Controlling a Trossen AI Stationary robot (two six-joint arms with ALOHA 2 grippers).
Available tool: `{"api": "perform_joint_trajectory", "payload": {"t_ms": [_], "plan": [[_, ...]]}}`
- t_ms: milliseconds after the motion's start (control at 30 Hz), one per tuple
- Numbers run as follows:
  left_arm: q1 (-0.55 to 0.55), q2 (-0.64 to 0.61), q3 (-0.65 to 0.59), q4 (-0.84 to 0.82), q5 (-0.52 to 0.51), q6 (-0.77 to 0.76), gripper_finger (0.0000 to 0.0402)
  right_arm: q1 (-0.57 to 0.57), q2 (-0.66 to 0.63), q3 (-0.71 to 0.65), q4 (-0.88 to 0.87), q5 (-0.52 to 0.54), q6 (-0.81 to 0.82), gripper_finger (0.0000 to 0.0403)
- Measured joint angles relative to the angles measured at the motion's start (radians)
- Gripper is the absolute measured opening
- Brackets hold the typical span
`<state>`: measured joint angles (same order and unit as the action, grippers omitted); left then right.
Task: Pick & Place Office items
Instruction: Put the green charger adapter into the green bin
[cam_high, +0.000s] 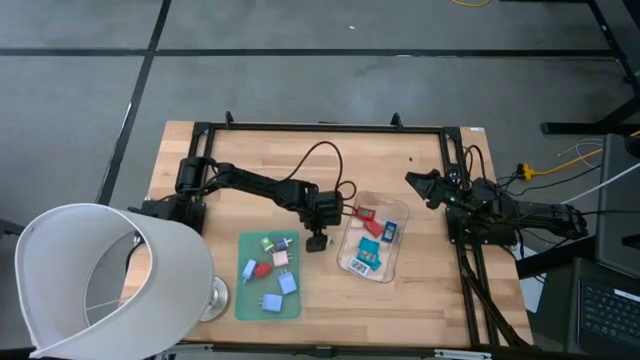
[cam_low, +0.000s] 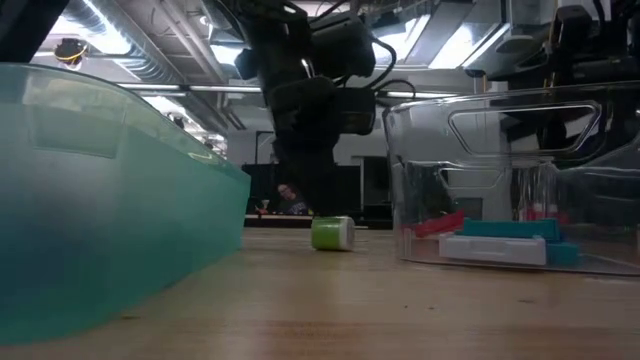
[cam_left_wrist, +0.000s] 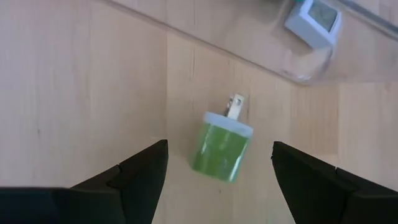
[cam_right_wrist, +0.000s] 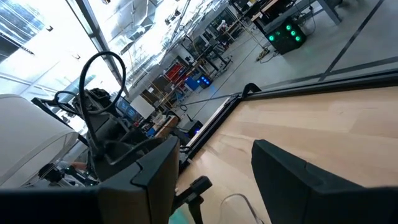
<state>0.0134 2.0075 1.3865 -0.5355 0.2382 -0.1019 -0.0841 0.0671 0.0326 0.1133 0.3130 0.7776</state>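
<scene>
Open left pincer (cam_left_wrist: 219, 163) straddles unlabelled green piece (cam_left_wrist: 221, 147)

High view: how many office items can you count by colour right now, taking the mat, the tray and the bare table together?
Light green pieces: 2
Red pieces: 3
Pink piece: 1
Blue or teal pieces: 7
White piece: 1
Total: 14, as far as the views show.

grey floor (cam_high: 300, 90), wooden table (cam_high: 270, 150) (light planks), ceiling lights (cam_low: 470, 40)
</scene>
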Motion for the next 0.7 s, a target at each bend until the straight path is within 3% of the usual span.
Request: {"api": "perform_joint_trajectory", "payload": {"t_ms": [700], "plan": [[0.0,0.028,-0.021,0.035,0.012,0.063,0.0281,0.0,0.0,0.0,-0.029,0.001,0.0,0.02]]}}
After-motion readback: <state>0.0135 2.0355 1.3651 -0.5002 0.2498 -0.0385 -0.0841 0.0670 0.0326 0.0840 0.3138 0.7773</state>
